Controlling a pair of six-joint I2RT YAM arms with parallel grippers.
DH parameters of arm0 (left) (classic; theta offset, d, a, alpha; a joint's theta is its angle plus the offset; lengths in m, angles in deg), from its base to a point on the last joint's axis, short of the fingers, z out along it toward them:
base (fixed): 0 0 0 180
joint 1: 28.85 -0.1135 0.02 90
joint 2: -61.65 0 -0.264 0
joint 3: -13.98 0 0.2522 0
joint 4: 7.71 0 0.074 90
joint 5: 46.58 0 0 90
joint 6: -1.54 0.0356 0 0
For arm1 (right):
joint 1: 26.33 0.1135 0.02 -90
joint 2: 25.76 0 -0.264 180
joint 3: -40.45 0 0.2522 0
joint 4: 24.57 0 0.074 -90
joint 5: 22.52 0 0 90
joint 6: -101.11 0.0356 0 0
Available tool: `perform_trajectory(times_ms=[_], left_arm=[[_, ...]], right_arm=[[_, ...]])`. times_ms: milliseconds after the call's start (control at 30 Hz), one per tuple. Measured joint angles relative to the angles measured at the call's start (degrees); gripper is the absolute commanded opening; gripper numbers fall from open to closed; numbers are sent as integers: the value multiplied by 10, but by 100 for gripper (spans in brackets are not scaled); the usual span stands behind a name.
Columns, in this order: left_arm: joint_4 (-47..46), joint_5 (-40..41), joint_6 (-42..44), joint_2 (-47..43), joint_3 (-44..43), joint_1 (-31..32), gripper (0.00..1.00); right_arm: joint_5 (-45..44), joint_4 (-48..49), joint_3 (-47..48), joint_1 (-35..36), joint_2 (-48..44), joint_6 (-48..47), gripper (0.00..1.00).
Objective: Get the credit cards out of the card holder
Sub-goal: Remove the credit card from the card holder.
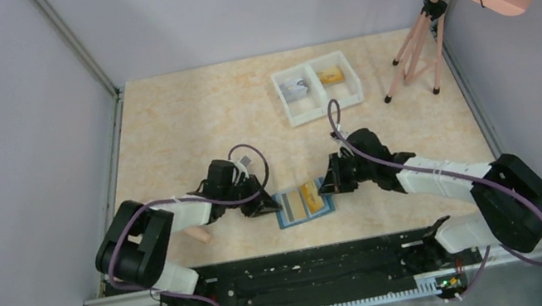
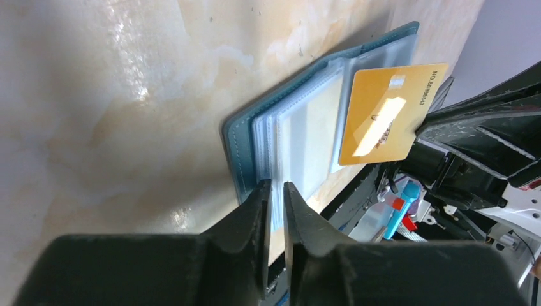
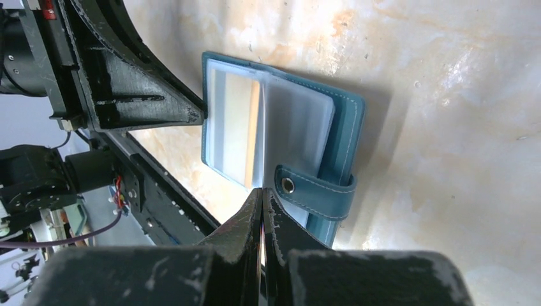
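The teal card holder [image 1: 293, 210] [image 2: 242, 143] [image 3: 348, 118] lies open on the table, clear pockets up, with its snap tab [image 3: 316, 191] toward the right arm. My left gripper [image 1: 268, 203] [image 2: 275, 186] pinches the left edge of the pocket leaves, its jaws a thin gap apart. My right gripper [image 1: 327, 185] [image 3: 263, 191] is shut on the edge of an orange-gold credit card [image 1: 310, 194] [image 2: 383, 115]. The card is tilted up over the right half of the holder, and its far edge still overlaps a pocket. In the right wrist view the card [image 3: 255, 127] shows edge-on.
A white two-compartment tray [image 1: 303, 116] stands at the back, with an orange card [image 1: 330, 74] in its right half and a greyish item [image 1: 293, 88] in its left. A tripod [image 1: 414, 52] carrying a pink board stands at the back right. The black base rail [image 1: 305, 269] runs along the near edge.
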Motion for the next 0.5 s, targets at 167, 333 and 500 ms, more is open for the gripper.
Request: perform_trajectory(times_ms=[167, 333, 500], left_arm=[[71, 20, 16, -40, -25, 1, 46], [133, 42, 36, -103, -64, 1, 57], [161, 56, 61, -144, -93, 1, 58]], right_arm=[[24, -24, 16, -21, -20, -14, 0], [59, -43, 38, -41, -30, -30, 0], [82, -59, 55, -44, -30, -43, 0]])
